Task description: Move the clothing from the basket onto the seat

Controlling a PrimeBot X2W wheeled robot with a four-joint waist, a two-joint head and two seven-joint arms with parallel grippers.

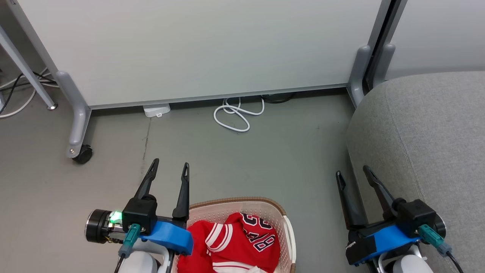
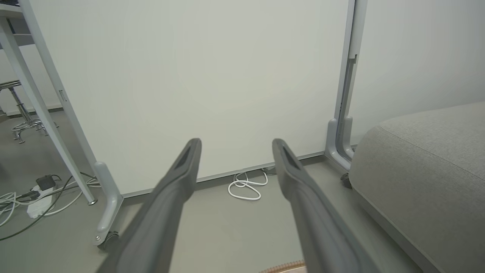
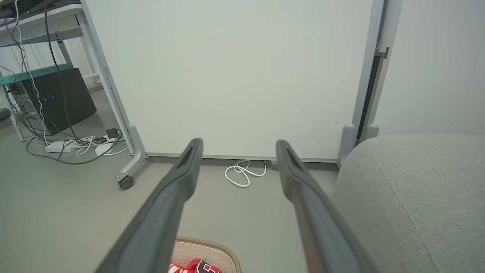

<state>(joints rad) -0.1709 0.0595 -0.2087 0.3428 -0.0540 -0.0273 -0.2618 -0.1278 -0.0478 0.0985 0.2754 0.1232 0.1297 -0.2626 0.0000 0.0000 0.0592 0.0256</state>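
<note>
Head view: the left gripper (image 1: 170,163) hovers above the floor (image 1: 265,159) at the basket (image 1: 235,200)'s left side. Its fingers (image 1: 183,189) are spread apart with nothing between them. The right gripper (image 1: 352,170) is also released and empty, hanging between the basket and the seat (image 1: 428,132), close to the seat's rounded front edge. The basket stands on the floor at bottom centre, with cream perforated walls and a brown woven-look rim. The clothing (image 1: 235,242) lies bunched inside the basket, a red jersey (image 1: 246,237) with black-and-white lettering and striped trim on top. The seat, a grey fabric sofa with a seam line, is right of the basket, apart from it. Behind stands a white panel (image 1: 197,49) on a castor (image 1: 82,154), with a looped white cable (image 1: 233,115) on the floor by its lower edge.
</note>
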